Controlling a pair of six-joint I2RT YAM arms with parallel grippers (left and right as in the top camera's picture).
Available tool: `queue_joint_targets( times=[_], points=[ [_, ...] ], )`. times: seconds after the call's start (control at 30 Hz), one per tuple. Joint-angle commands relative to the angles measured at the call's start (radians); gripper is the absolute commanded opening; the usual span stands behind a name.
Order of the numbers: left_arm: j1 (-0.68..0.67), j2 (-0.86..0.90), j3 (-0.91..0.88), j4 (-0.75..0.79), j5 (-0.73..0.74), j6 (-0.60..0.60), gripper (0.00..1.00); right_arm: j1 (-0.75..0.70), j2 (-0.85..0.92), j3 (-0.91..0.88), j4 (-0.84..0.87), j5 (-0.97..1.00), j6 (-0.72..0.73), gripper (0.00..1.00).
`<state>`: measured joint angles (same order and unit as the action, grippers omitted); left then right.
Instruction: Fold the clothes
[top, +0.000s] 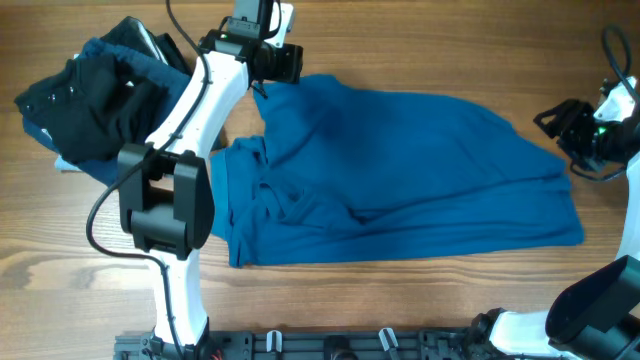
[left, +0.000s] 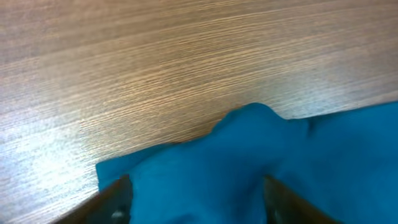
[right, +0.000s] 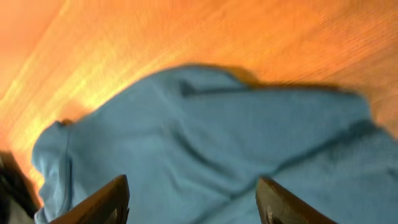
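A blue shirt (top: 400, 170) lies spread across the middle of the wooden table, bunched and wrinkled at its left side. My left gripper (top: 262, 88) is at the shirt's far left corner. In the left wrist view its fingers (left: 196, 202) are spread wide with the blue cloth (left: 261, 162) bulging up between them. My right gripper (top: 560, 125) hovers just past the shirt's right edge. In the right wrist view its fingers (right: 196, 199) are wide apart above the shirt (right: 217, 137) and hold nothing.
A heap of dark and blue clothes (top: 90, 100) lies at the far left of the table (top: 400, 50). The left arm's base stands at the front left, next to the shirt's wrinkled end.
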<state>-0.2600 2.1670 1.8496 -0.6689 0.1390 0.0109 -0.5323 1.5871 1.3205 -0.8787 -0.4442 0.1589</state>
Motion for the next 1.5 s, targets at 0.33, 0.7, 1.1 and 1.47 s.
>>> queue_joint_targets(
  times=[0.33,0.7,1.1,1.47],
  points=[
    [0.076,0.157,0.013,0.045,0.123,-0.022,0.85,0.006,0.115,-0.006,0.093,-0.100,-0.080,0.69],
    [0.076,0.212,0.013,0.060,0.251,-0.022,0.24,0.006,0.115,-0.006,0.096,-0.100,-0.043,0.69],
    [0.085,0.113,0.246,-0.019,0.328,-0.056,0.04,0.006,0.115,-0.006,0.227,-0.131,-0.059,0.67],
    [0.084,0.105,0.304,-0.003,0.330,-0.057,0.04,0.066,0.209,-0.006,0.448,-0.103,-0.230,0.72]
  ],
)
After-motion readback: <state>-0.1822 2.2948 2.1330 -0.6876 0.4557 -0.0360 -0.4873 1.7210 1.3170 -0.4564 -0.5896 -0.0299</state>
